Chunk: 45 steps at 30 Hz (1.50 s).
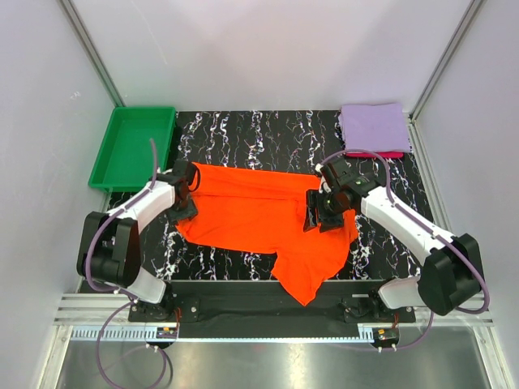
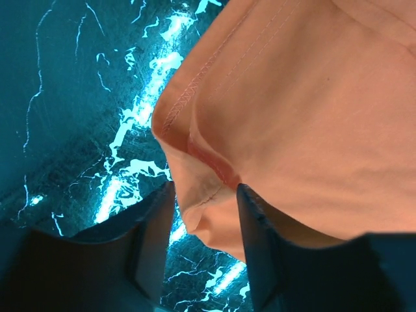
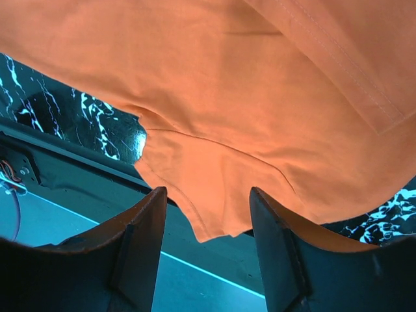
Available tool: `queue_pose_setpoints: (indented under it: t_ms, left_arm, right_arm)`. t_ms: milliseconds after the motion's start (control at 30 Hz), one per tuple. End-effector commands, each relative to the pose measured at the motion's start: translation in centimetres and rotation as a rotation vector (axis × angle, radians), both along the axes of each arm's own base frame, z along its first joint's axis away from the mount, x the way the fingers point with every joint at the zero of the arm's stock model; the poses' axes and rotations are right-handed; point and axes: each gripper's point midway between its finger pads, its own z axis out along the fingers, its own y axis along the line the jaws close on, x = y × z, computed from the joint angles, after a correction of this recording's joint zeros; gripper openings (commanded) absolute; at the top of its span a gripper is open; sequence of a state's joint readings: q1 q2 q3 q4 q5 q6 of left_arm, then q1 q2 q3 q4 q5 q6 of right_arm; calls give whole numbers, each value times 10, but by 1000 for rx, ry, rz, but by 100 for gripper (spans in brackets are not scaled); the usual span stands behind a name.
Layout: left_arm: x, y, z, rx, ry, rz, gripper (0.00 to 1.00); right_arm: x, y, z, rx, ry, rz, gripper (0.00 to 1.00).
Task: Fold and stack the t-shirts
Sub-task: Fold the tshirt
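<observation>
A large orange-red t-shirt (image 1: 259, 215) lies spread and rumpled across the black marbled table (image 1: 243, 130), with one corner hanging over the near edge. My left gripper (image 1: 188, 194) is at its left edge. In the left wrist view a hemmed fold of the orange cloth (image 2: 201, 195) sits between the parted fingers of the left gripper (image 2: 205, 195), not pinched. My right gripper (image 1: 318, 215) is over the shirt's right part, and in its wrist view the right gripper (image 3: 208, 195) stands open with a cloth edge (image 3: 221, 214) just past the fingertips. A folded lavender t-shirt (image 1: 375, 127) lies on a crimson-pink one (image 1: 381, 154) at the back right.
A green plastic tray (image 1: 122, 162) stands at the back left corner. White walls with metal frame posts close in the table on three sides. The arm bases and a metal rail (image 1: 268, 312) run along the near edge.
</observation>
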<state>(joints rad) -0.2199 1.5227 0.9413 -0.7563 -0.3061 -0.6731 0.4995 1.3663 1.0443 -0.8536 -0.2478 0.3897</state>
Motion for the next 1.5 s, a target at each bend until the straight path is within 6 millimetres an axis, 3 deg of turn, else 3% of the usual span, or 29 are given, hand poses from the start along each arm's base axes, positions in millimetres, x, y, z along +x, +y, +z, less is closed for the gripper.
queue_pose_setpoints:
  t_ms: [0,100,267,467,533,567,633,733,900,1067,1467]
  left_arm:
    - [1,-1,-5,-9,-12,-2,45]
    - [0,-5,-6,-30,-18,-9,35]
    - [-6,-6,-11,-44,-1,-8,0]
    - [-12,2,-6,-11,0,18,0]
    - [-13,4,-5,-12,-5,30,0]
    - [-14,4,-5,-16,-4,34,0]
    - [-17,4,-7,-28,1,47,0]
    - [-21,6,-10,-34,5,63,0]
    - [-22,8,-12,-49,-11,87,0]
    - [-23,6,-15,-60,-5,85,0]
    - [-23,6,-14,-77,5,77,0]
  right_arm:
    - [-6,3,9,-10,-21,36,61]
    - [-14,10,8,-21,-6,91,61]
    - [-50,30,-3,-86,13,278,60]
    - [-107,43,-11,-119,25,468,51]
    - [-119,43,-15,-127,40,482,45]
    - [-126,44,-17,-135,43,498,35]
    - [-141,49,-19,-155,54,516,26]
    - [-161,50,-26,-200,75,514,26]
    - [-174,35,-34,-287,52,384,38]
    - [-192,31,-51,-307,78,383,41]
    - [-182,49,-79,-337,13,378,43]
